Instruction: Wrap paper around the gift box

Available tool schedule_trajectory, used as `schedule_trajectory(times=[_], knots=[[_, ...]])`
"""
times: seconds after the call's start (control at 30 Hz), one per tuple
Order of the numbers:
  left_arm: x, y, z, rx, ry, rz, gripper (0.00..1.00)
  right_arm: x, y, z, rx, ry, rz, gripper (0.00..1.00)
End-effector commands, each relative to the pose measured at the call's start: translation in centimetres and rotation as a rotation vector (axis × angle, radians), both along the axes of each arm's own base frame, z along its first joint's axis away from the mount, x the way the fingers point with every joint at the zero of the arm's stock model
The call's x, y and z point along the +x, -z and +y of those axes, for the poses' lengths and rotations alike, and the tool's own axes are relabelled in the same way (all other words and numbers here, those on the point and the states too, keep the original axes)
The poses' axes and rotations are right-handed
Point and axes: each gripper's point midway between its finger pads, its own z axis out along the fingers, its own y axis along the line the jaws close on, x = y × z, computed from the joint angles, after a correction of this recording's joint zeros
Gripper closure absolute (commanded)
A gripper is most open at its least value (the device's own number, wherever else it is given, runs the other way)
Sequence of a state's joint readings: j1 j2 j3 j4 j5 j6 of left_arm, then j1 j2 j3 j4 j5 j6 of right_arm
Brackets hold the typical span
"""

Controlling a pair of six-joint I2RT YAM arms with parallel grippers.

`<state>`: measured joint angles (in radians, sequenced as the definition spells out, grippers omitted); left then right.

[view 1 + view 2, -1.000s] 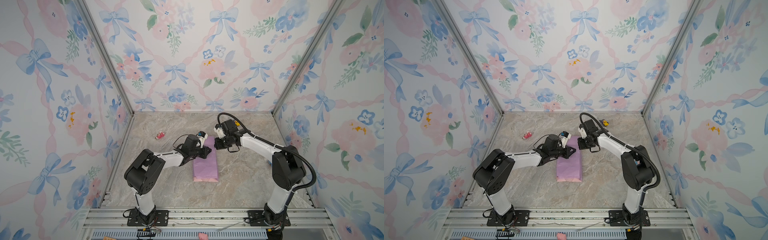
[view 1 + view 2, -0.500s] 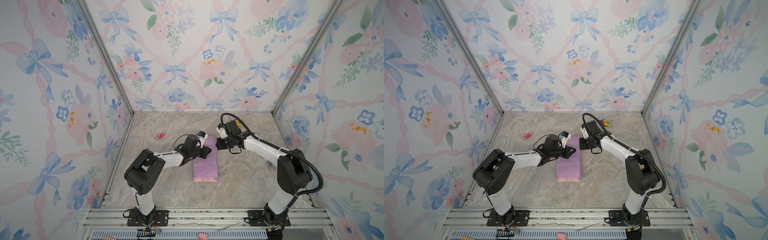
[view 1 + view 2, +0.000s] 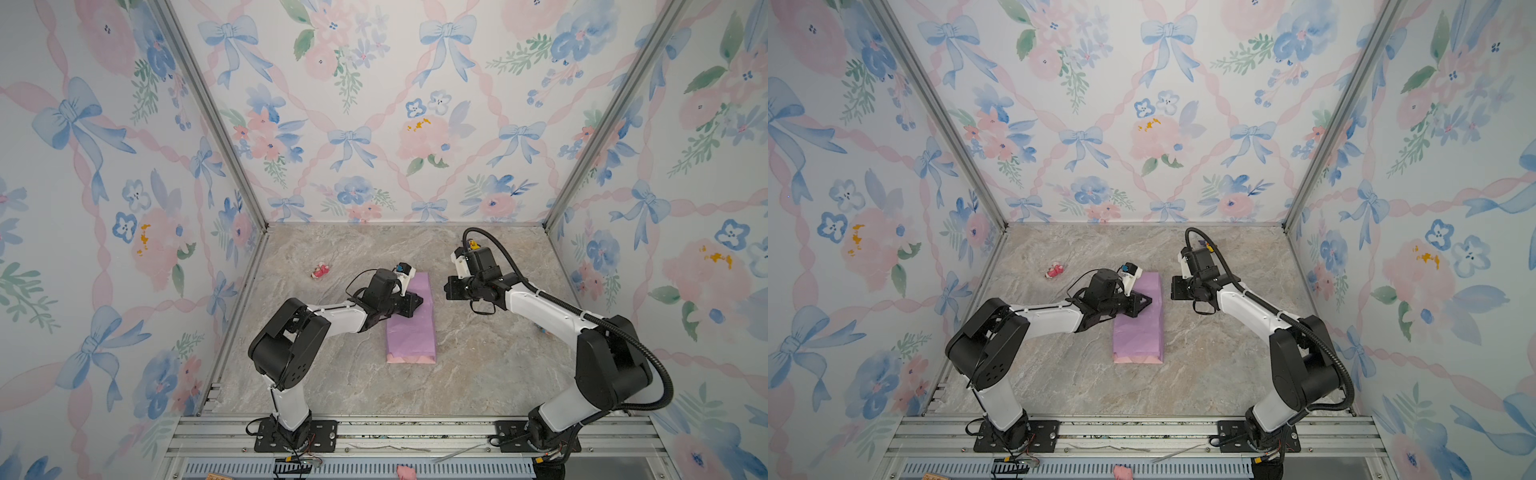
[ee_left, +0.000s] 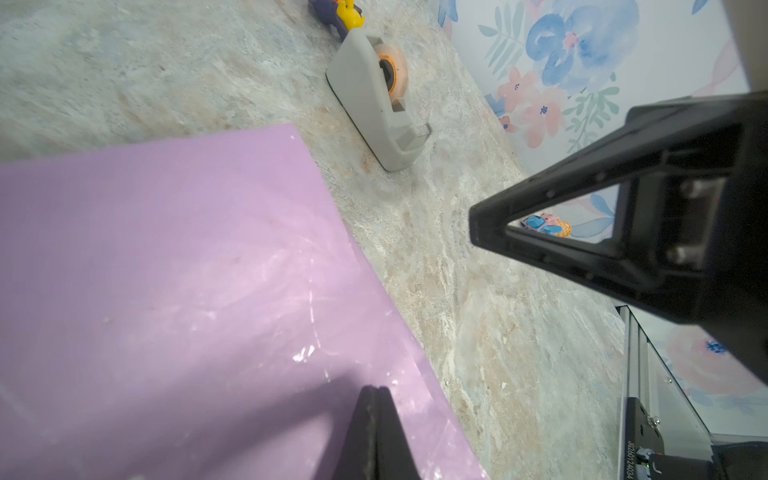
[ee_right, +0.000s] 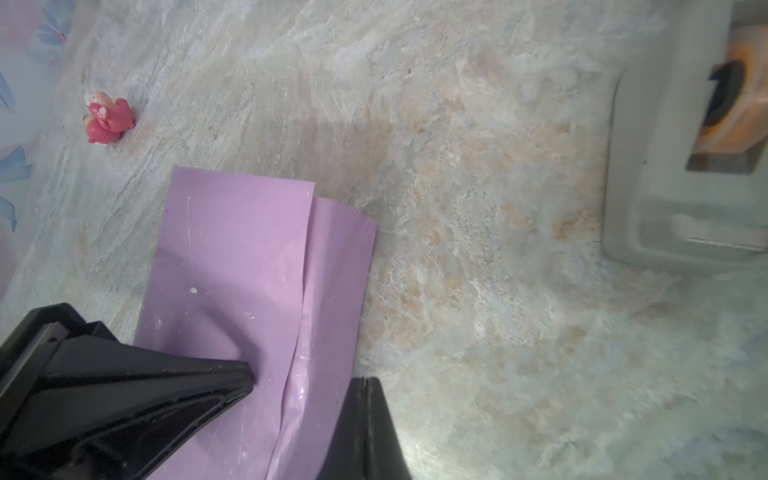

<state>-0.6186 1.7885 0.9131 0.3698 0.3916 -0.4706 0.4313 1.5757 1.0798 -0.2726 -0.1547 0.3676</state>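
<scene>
We think the step now is to hold the fold shut and get some tape. The paper (image 3: 411,324) lies in the middle of the table (image 3: 478,374), folded over into a long lilac parcel, with a thin pink strip showing at its 6 o'clock end. We cannot see the gift box. We guess it sits inside the fold, since the paper stands up a little. The left gripper (image 3: 417,301) comes in from 9 o'clock and its tip rests on top of the paper, close to the line where one flap lies over the other. Its fingers are pressed together with nothing between them. The right gripper (image 3: 451,289) hangs just beside the paper at 3 o'clock, not touching it, fingers also pressed together and holding nothing. To do this well, we would press softly with the left tip, so the flap cannot slide or spring up, but not so hard that the thin paper tears. The right one must spread its fingers before it can pull any tape. The tape dispenser (image 4: 374,104) stands near, toward 1 o'clock from the paper. There is no bin or tray here. The dispenser holds an orange roll of tape (image 4: 390,66), and the folded paper, we guess, holds the box
</scene>
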Motion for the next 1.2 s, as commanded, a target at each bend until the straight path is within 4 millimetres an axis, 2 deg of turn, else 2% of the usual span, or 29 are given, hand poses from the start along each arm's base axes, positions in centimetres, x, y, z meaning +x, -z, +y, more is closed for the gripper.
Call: schedule_trajectory(times=[0.0,0.27,0.6,1.17], knots=[[-3.8,8.5,4.1,0.22,-0.031,0.231,0.95,0.5,-1.2,-0.7,0.019,0.044,-0.059,1.0],[-3.7,8.3,4.0,0.218,-0.029,0.226,0.95,-0.7,-1.0,0.5,-0.039,-0.029,-0.094,1.0],[-3.9,8.4,4.0,0.221,-0.027,0.226,0.95,-0.8,-1.2,2.3,-0.077,-0.083,-0.165,0.99],[-3.8,8.2,3.8,0.218,-0.023,0.221,0.95,-0.9,0.1,5.1,-0.106,-0.14,-0.169,0.99]])
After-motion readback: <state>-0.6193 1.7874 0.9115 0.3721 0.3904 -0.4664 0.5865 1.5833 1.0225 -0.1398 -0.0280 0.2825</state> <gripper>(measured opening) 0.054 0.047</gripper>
